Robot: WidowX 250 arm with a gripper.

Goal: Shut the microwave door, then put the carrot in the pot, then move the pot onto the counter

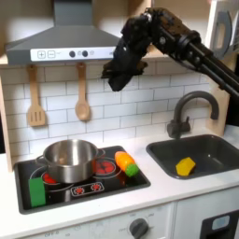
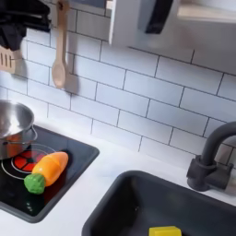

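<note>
Tabletop (image 1: 177, 187): a smooth white worktop is seen in both exterior views, carrying a black hob and a dark sink.
Arm (image 1: 187, 42): a black arm is stretched in from the first exterior view's upper right, held high above the hob in front of the tiled wall.
Sink (image 1: 217, 149): a dark grey basin is set into the tabletop at the first exterior view's right, with a grey tap (image 1: 191, 110) arched behind it.
Hob (image 1: 89, 191): a black panel with red burner rings is set at the first exterior view's left — the pot, the carrot and a green block all rest on it.
Pot (image 1: 68, 159): a shiny steel pot without a lid is stood on the back-left burner in the first exterior view; in the second exterior view it is cut by the left edge. Nothing can be made out inside it.
Gripper (image 1: 119, 73): it is hung in the air well above the pot and the carrot, touching neither; whether the fingers are apart or together cannot be told from either view.
Green block (image 1: 36, 190): it is laid at the hob's front-left corner in the first exterior view, near the pot.
Yellow wedge (image 1: 186, 166): it is lying in the sink.
Carrot (image 2: 47, 169): orange with a green end, it is lying on the hob just beside the pot — outside it, toward the sink.
</note>
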